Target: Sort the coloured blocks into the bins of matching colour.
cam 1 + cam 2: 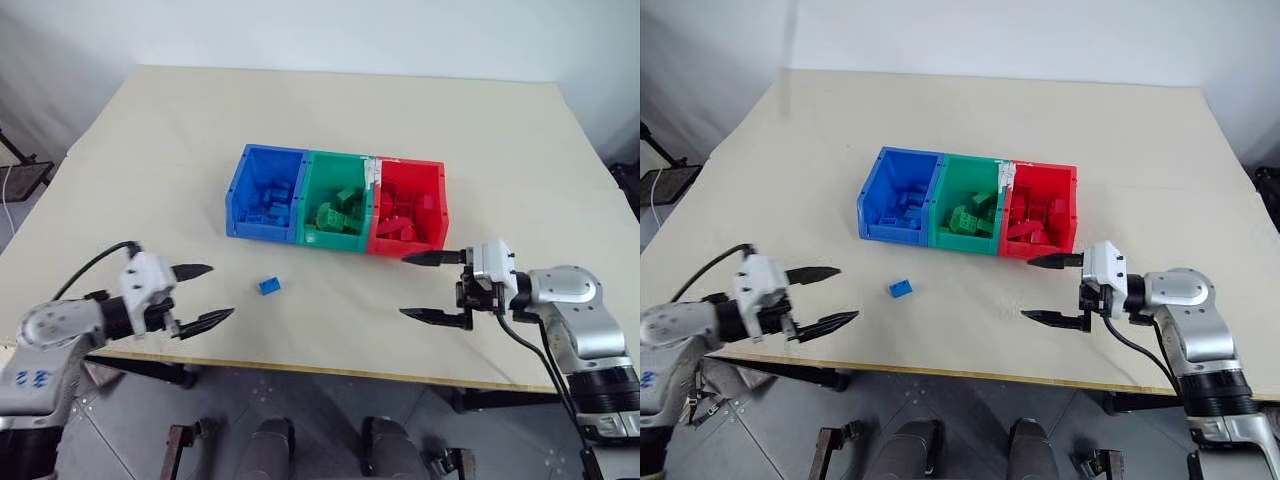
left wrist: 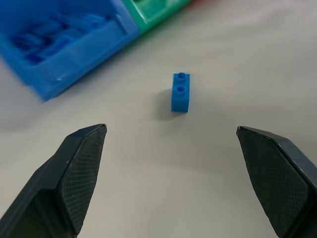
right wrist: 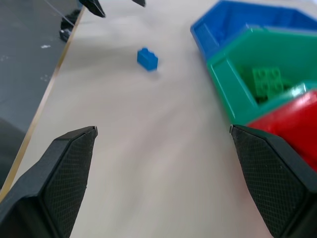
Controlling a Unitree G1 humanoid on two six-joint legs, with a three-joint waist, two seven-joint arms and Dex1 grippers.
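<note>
**One blue brick loose on counter, both claws spread and empty**

Beige flat-topped counter (image 1: 480, 130) carries three joined rectangular plastic bins in a row near its middle: blue bin (image 1: 247, 185) at 9 o'clock end, green bin (image 1: 318, 185) in the middle, red bin (image 1: 432, 195) at 3 o'clock end. Each bin holds small studded plastic bricks of its own colour: blue pile (image 1: 268, 205), green pile (image 1: 337, 212), red pile (image 1: 400, 220). Exact counts not readable.

One small blue studded plastic brick (image 1: 269, 285) lies alone on the counter, just off the blue bin toward 6 o'clock, apart from it, studs up; two studs show in the left wrist view (image 2: 181, 92).

Left claw (image 1: 203, 295) sits at 9 o'clock of the loose brick near the counter's front edge, black fingers spread wide, nothing between them, pointing toward the brick. Right claw (image 1: 432, 287) sits at 3 o'clock of the brick, just off the red bin's front corner toward 6 o'clock, fingers spread wide, empty, pointing toward 9 o'clock.
</note>
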